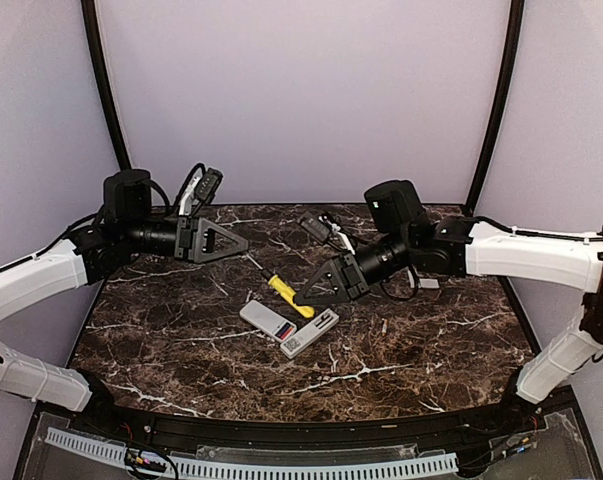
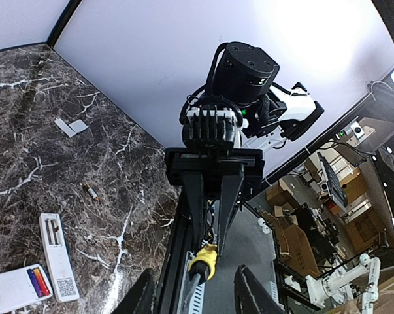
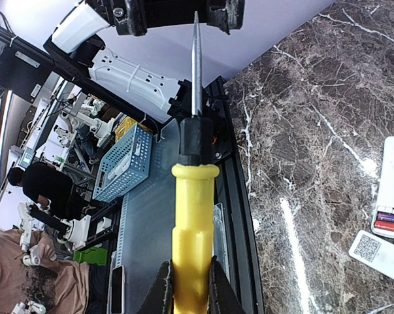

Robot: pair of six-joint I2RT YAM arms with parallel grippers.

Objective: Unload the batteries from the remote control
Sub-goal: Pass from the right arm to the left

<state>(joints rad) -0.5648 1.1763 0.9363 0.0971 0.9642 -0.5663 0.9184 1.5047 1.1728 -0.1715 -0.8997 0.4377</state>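
The white remote control (image 1: 264, 318) lies open at mid-table. Red and purple batteries (image 2: 36, 281) sit in its compartment, also seen at the right edge of the right wrist view (image 3: 387, 222). Its loose back cover (image 1: 309, 333) with a QR label lies beside it. My right gripper (image 1: 309, 292) (image 3: 189, 275) is shut on the yellow-handled screwdriver (image 3: 193, 229), held above the table just behind the remote, shaft pointing at the left arm. My left gripper (image 1: 231, 242) (image 2: 197, 297) is open and empty, raised at the back left.
A small dark cylinder (image 2: 89, 191) lies loose on the marble right of the remote. A small grey tab (image 2: 72, 126) lies on the right side of the table. Cables and a black camera sit on my right arm's wrist.
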